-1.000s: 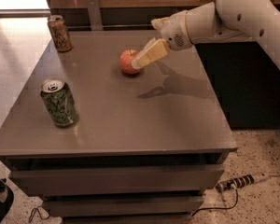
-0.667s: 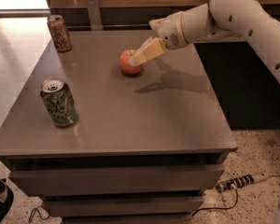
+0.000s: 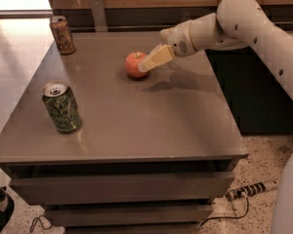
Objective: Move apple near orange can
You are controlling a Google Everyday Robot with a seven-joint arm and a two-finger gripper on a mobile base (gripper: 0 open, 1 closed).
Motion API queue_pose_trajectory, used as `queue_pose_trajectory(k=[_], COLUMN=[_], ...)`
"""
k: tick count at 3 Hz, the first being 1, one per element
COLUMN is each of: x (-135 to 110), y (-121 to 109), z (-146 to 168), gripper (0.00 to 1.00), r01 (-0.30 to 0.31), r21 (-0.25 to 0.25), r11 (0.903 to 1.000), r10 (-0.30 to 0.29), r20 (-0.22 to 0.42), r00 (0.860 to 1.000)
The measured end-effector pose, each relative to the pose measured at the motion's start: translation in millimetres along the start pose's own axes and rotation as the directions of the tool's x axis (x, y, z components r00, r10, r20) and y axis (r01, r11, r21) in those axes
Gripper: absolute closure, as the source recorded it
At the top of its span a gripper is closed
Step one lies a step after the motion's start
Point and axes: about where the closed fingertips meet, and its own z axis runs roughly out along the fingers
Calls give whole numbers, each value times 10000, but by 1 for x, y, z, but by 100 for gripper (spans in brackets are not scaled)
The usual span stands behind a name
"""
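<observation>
Sitting beside apple (image 3: pixel 134 65), hand (image 3: pixel 146 66) is well apart from green can (image 3: pixel 62 107).

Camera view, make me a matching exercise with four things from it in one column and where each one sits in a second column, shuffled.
Things:
1. apple
2. orange can
3. green can
4. pincer

Places:
A. front left part of the table
B. at the apple's side nearer the picture's right edge
C. back left corner of the table
D. middle of the table, toward the back

Pairs: 1-D, 2-C, 3-A, 4-B.
</observation>
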Motion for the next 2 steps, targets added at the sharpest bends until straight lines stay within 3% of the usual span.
queue_pose_trajectory(k=[1, 2], x=[14, 14], y=[7, 8], z=[18, 19], gripper=[0, 0], r01=[-252, -244], r21=[-119, -140], r11=[9996, 9996], r10=[245, 235], r20=[-563, -597], r00=[9981, 9979])
